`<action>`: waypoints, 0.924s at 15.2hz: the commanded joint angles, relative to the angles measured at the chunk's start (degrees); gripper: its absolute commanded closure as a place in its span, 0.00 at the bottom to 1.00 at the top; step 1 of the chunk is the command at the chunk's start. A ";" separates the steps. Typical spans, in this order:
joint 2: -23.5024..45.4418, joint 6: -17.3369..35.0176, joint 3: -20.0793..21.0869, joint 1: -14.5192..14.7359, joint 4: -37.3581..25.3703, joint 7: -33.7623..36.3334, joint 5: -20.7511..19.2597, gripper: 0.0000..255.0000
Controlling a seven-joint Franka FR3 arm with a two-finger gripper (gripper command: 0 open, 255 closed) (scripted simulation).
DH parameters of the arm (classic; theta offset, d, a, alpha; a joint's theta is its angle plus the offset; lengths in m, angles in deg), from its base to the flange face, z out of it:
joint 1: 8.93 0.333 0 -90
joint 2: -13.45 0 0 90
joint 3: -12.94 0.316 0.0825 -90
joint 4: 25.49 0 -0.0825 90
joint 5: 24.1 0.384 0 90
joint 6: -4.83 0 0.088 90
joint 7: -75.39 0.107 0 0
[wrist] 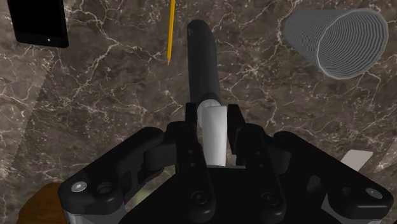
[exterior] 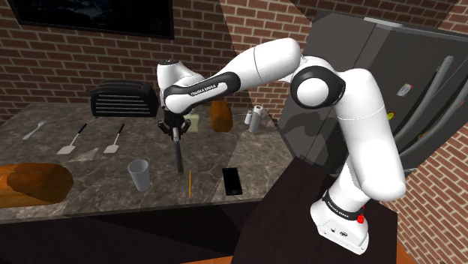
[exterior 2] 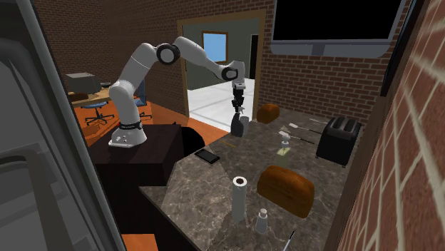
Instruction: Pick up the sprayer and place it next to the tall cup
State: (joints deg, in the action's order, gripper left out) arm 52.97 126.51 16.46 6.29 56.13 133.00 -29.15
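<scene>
In the shoulder view the sprayer (exterior: 178, 156) is seen clamped at its upper end by the jaws. Its long axis is held nearly upright, the dark body is pointed down, and its lower end is close to the tabletop (exterior: 90, 161). The tall cup (exterior: 139, 175) is stood upright to that view's left of the sprayer and a little nearer, with bare tabletop between them. A yellow pencil (exterior: 190, 184) and a black phone (exterior: 232, 181) are laid to its right. In the second exterior view the sprayer is hung straight below the jaws at the far end of the tabletop, and the cup cannot be told apart from it there. In the wrist view the sprayer's white neck is gripped between the two fingers (wrist: 236, 130). The dark body runs straight away from them, with the cup's open mouth to one side and the pencil and phone to the other. The coming move is judged to be a short sideways carry toward the cup, then a lowering with the axis kept upright.
</scene>
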 commanded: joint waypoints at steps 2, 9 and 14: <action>0.95 1.79 -0.06 0.02 0.80 0.13 -0.10 1.00; 3.95 5.36 -0.24 0.11 1.39 0.37 -0.35 1.00; 4.31 5.75 -0.26 0.12 1.40 0.40 -0.38 1.00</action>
State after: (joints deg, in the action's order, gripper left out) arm 57.26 132.22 16.20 6.41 57.55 133.39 -29.53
